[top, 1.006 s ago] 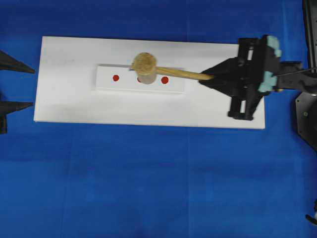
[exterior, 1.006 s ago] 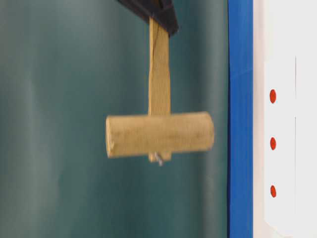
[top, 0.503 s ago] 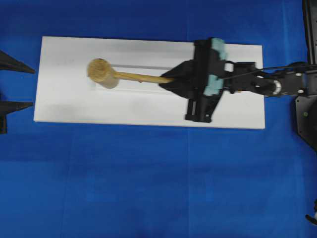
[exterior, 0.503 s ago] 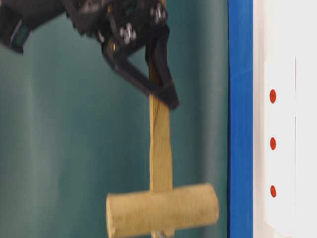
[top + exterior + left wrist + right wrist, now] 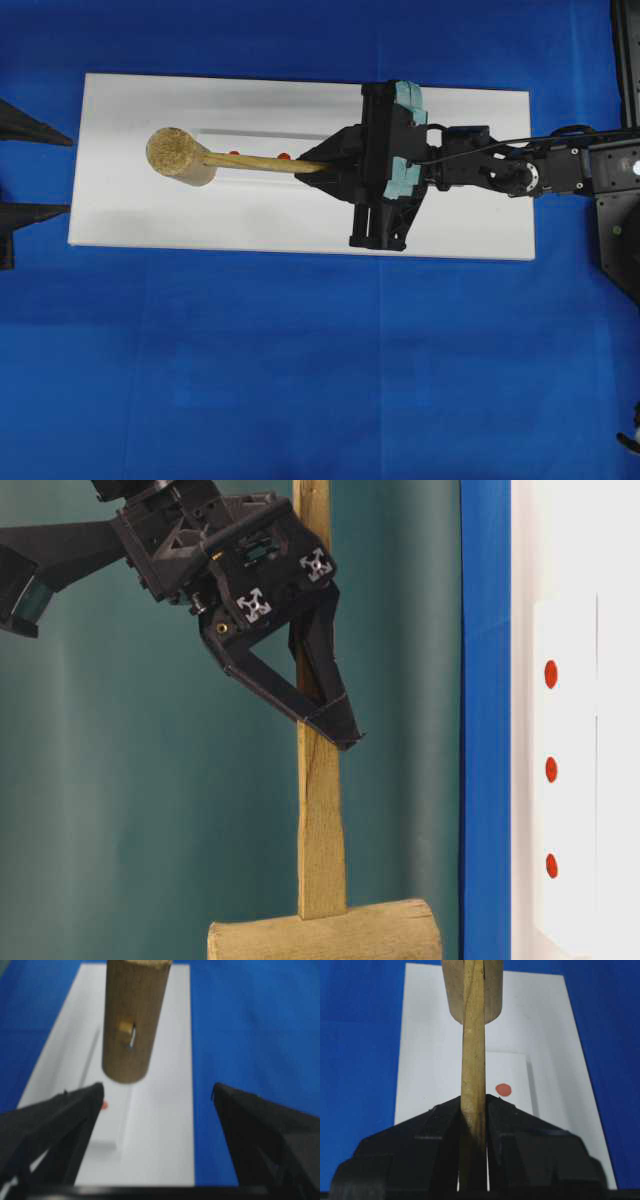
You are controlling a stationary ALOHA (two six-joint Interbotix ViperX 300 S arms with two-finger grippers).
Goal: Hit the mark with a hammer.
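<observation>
Jaws of the left gripper [image 5: 157, 1097] stand wide apart at the near edge of the left wrist view, nothing between them. Beyond them hangs the cylindrical head of the hammer [image 5: 134, 1020], above the white board [image 5: 165, 1125] and clear of it. 1 red dot [image 5: 105, 1105] shows beside the left finger [image 5: 60, 1120] in that view.

Overhead, the left gripper's 2 dark fingertips [image 5: 35, 130] sit at the left edge of the frame, off the board [image 5: 200, 220] and near its short side. The hammer head [image 5: 178, 155] lies over the left part of the board, its handle running rightward to the right gripper [image 5: 318, 166]. 2 red dots [image 5: 284, 156] peek out just beside the handle on the raised white strip [image 5: 260, 135].

The right gripper [image 5: 473, 1110] is clamped on the squared wooden handle, fingers pressed against both sides. 1 red dot [image 5: 503, 1089] lies on the strip to the right of the handle in that view.

The table-level view shows the hammer [image 5: 322, 810] held off the board, apart from the 3 red marks [image 5: 551, 770]. Blue cloth [image 5: 320, 380] covers the table.
</observation>
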